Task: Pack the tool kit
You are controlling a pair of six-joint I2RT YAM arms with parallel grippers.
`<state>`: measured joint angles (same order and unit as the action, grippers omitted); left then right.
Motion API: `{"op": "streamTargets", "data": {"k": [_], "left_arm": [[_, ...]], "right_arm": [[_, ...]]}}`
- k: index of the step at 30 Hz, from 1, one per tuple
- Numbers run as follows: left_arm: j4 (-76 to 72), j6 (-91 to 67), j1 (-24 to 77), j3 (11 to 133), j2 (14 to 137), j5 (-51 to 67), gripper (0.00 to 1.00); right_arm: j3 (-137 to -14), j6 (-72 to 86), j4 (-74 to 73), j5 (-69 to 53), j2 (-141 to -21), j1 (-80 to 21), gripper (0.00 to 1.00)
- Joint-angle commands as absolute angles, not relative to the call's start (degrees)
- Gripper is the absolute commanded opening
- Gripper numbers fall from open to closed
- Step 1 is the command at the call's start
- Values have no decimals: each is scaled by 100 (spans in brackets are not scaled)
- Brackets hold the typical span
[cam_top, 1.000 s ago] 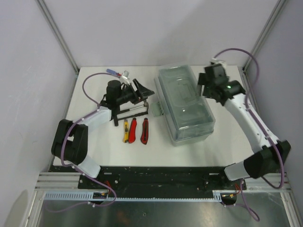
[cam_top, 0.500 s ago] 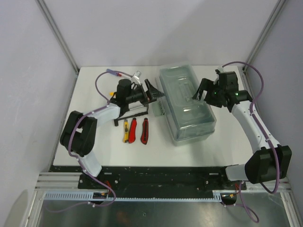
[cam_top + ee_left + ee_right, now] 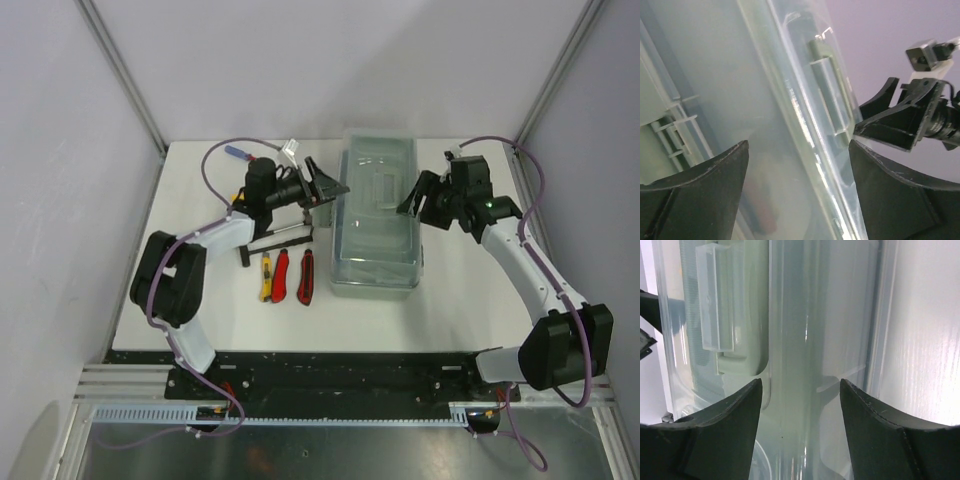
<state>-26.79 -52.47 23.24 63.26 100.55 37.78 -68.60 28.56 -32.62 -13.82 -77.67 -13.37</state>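
This is a robotics lab test cell. A white desk (image 3: 200,320) is boxed in by plain pale panels (image 3: 60,150) on aluminium posts (image 3: 125,80). At 6 o'clock, two cabled robot arms (image 3: 520,260) are bolted to a black plate (image 3: 330,372) above slotted aluminium rails (image 3: 120,385) and a cable duct (image 3: 330,412).

Your left arm (image 3: 225,235) and right arm (image 3: 520,262) are white links with black joints, each trailing a purple cable (image 3: 212,165); a green light (image 3: 489,207) glows on the right, and the left gripper (image 3: 797,147) has scuffed black fingers (image 3: 695,195)
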Motion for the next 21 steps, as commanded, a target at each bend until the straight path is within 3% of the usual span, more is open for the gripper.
{"op": "streamTargets", "data": {"k": [1, 6, 9, 21], "left_arm": [[-3140, -5462, 2655, 6940, 10049, 4834, 82], [-3150, -5425, 2840, 7170, 9899, 5124, 81], [-3154, -5435, 2919, 7208, 9846, 5155, 81], [-3019, -5227, 2233, 5807, 8692, 3971, 87]], "right_arm": [[-6470, 3319, -3300, -1993, -7903, -1698, 56], [-5963, 3513, -3000, -2267, -7749, -1511, 44], [-5755, 3522, -2936, -2316, -7675, -1417, 41], [-5640, 3216, -3057, -1597, -7115, -1016, 48]]}}
